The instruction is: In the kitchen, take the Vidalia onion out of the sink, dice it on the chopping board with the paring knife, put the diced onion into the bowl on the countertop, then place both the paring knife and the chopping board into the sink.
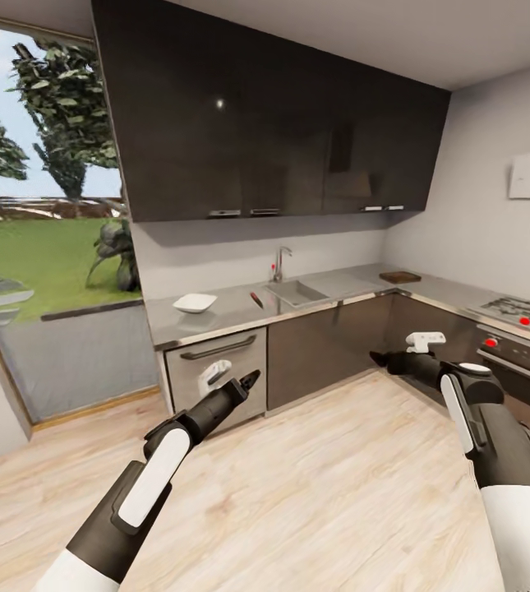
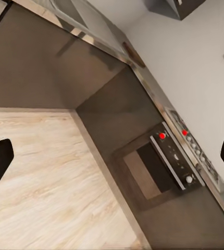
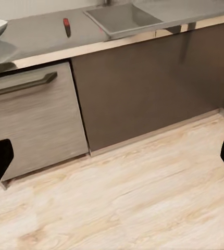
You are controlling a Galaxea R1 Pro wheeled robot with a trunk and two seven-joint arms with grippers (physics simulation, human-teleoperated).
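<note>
The robot stands well back from the countertop [image 1: 240, 316], both arms raised in front, nothing carried; this looks like the approach. At far left sits the bowl [image 1: 195, 302], ready for the dice. Right of it lies the knife [image 1: 255, 299], just beside the sink [image 1: 296, 292]; the onion cannot be made out inside. Farther right, near the corner, rests the board [image 1: 400, 277]. Left gripper [image 1: 251, 379] and right gripper [image 1: 378, 358] both have fingers spread wide, empty.
</note>
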